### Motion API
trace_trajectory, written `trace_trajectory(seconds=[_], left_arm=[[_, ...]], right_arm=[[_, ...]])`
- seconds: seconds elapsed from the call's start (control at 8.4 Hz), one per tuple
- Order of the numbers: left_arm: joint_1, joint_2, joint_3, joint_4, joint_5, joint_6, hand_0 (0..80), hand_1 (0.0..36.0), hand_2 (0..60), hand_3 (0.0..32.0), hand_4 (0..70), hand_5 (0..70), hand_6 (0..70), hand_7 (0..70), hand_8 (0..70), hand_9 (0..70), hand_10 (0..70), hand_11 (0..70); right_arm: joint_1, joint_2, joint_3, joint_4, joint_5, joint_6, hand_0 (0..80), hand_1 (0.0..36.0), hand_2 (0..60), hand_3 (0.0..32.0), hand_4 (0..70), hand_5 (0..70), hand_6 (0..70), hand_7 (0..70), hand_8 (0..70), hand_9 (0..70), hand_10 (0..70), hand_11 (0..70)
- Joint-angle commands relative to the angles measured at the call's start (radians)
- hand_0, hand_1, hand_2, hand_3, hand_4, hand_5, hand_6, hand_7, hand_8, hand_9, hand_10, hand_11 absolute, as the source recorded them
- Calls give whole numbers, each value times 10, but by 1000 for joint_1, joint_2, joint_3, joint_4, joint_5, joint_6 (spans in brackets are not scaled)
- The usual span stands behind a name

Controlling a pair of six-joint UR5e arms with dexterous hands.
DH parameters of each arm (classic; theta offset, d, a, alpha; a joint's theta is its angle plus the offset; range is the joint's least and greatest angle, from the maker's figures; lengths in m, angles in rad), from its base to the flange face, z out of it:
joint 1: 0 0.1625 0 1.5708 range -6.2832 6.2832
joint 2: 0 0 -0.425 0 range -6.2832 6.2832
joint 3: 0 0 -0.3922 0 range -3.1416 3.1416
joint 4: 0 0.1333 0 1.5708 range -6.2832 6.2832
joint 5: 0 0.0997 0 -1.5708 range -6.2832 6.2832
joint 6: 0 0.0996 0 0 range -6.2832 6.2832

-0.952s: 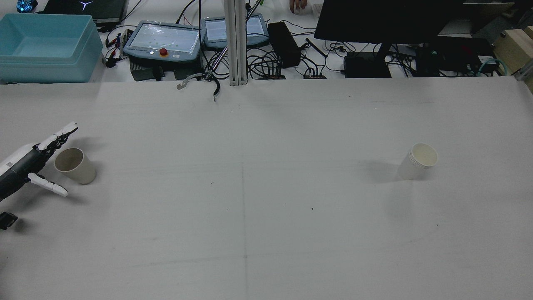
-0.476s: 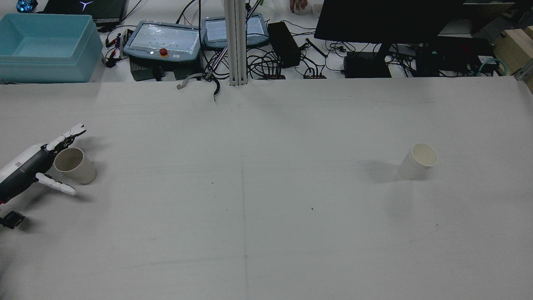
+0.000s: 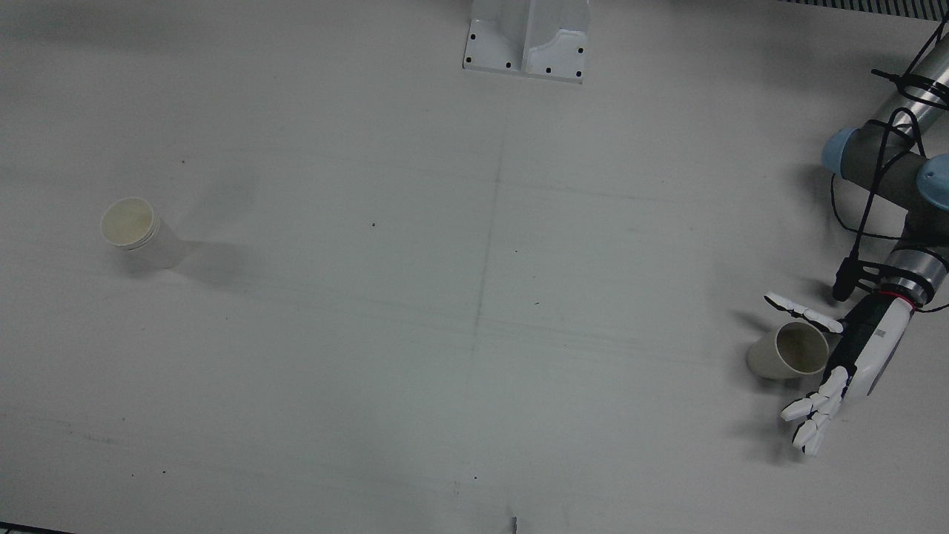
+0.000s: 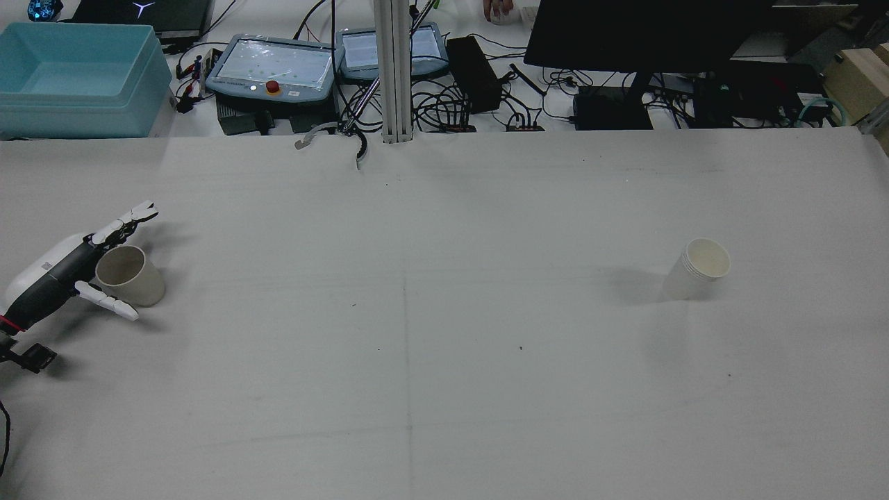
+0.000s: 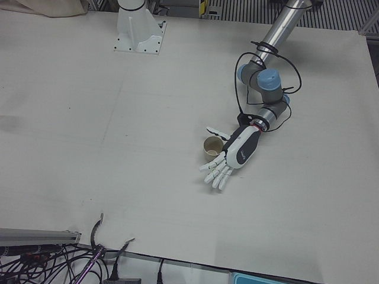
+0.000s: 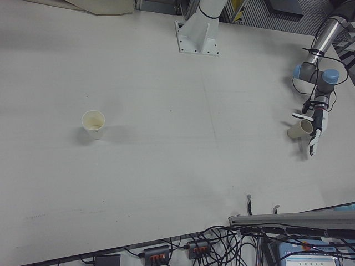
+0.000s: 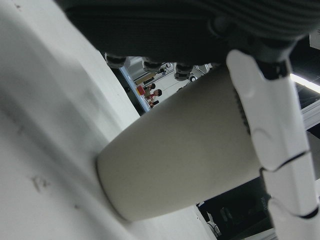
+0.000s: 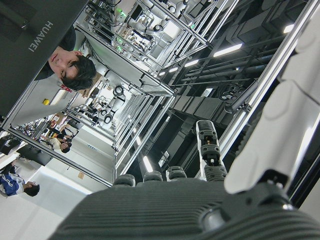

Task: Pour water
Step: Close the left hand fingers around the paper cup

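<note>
- Overall, the white table (image 4: 444, 361) fills the front and rear views; a faint seam line runs across it near the middle.
- Beyond the table's far edge in the rear view stand a dark monitor (image 4: 646, 35), a light-blue bin (image 4: 76, 80) and a teach pendant (image 4: 274, 66) with a red button, among loose cables.
- Left arm (image 5: 263, 89): it reaches in over the table edge, with blue joint caps and a black cable looped along it.
- Left hand (image 3: 852, 356): positioned at the beige cup, palm facing the cup wall. The fingers (image 5: 218, 171) are extended and spread on one side of the cup, and the thumb (image 3: 804, 313) lies on the opposite side. The digits are apart and not closed on the cup. In the left hand view one white digit lies along the cup wall near the rim; whether it touches cannot be told.
- Right hand (image 8: 200, 210): visible only in its own camera view, pointing away from the table toward the room. The picture does not show whether its fingers are apart or together.
- Beige cup (image 4: 130, 276): near the table edge on the left arm's side, base on the table, between the thumb and fingers. It looks tilted in the front view.
- White cup (image 4: 696, 268): upright on the opposite half of the table, well apart from the beige cup, with no hand near it.
</note>
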State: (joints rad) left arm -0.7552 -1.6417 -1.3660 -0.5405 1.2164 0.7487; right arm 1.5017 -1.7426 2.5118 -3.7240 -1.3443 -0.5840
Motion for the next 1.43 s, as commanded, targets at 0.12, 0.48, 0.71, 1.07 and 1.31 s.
trace_trajectory(seconds=[0.12, 0.48, 0.71, 1.07, 1.31], left_arm=[[0, -1, -5, 28, 0, -2, 512, 142, 65, 34, 134, 274, 0, 78, 3, 19, 0, 0], [-1, -1, -7, 37, 5, -2, 519, 148, 91, 0, 234, 425, 0, 82, 4, 18, 0, 0], [0, -1, -7, 40, 9, -3, 514, 137, 76, 0, 241, 373, 0, 86, 4, 18, 0, 0], [0, -1, -12, 59, 12, -19, 506, 116, 58, 0, 335, 398, 4, 85, 6, 17, 0, 0], [0, -3, -18, 86, 11, -34, 513, 121, 83, 0, 441, 517, 24, 106, 4, 21, 0, 0]], right_arm=[[0, 0, -11, 1, -1, 1, 475, 94, 0, 22, 118, 106, 6, 39, 0, 0, 0, 0], [-1, 0, -13, 1, -1, 1, 476, 93, 0, 16, 117, 104, 5, 38, 0, 0, 0, 0], [-1, -2, -13, 1, -1, 0, 475, 92, 0, 16, 113, 103, 2, 33, 0, 0, 0, 0], [-5, 0, -18, 1, -1, 0, 476, 92, 0, 20, 113, 103, 3, 35, 0, 0, 0, 0], [-6, -2, -19, 1, -1, 0, 475, 91, 0, 22, 111, 104, 2, 34, 0, 0, 0, 0]])
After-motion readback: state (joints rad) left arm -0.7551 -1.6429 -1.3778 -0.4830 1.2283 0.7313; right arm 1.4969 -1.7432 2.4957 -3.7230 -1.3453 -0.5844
